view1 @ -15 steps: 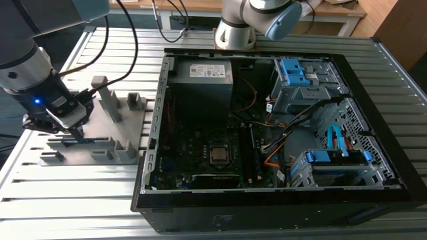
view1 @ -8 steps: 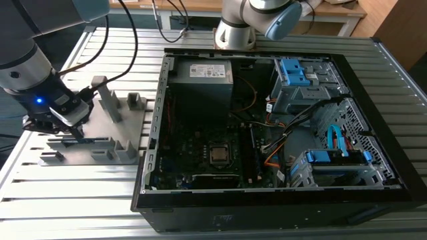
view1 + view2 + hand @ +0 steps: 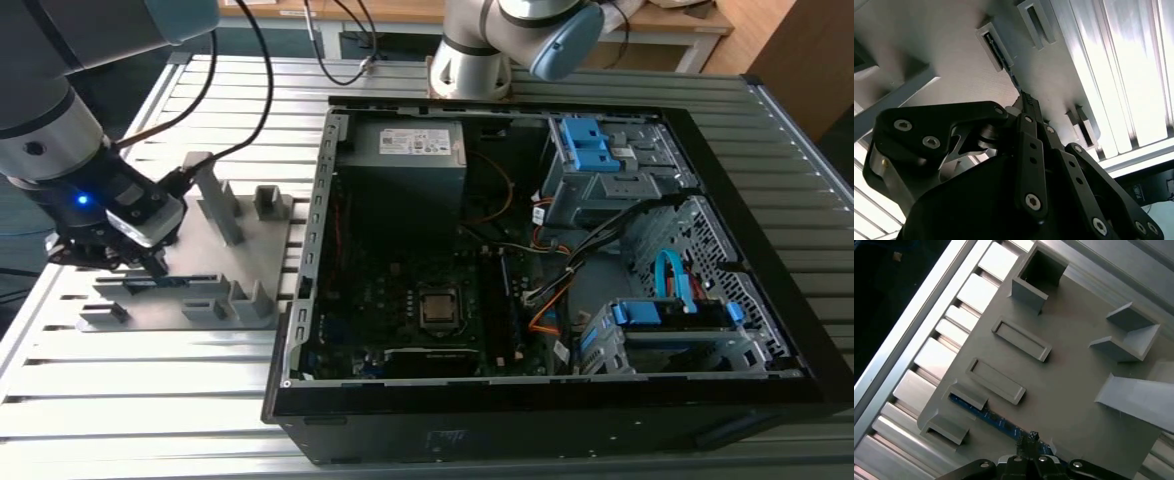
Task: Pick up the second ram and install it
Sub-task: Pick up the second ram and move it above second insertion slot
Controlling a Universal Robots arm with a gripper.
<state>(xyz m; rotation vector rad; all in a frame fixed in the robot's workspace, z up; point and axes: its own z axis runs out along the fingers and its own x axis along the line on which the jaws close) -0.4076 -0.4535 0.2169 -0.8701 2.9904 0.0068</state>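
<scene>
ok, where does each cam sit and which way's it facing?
Exterior view: off the arm, looking down on open black computer case and grey plastic holder plate; arm, gripper at the exterior view's left.
First wrist view: on wrist, facing the plate; gripper tips show.
Second wrist view: on wrist, facing along the gripper's black links.
Both wrist views share the long dark memory stick.

No text is reading clearly anywhere; the pale label (image 3: 418, 143) on the power supply (image 3: 400, 185) is carrying print too small to make out.
</scene>
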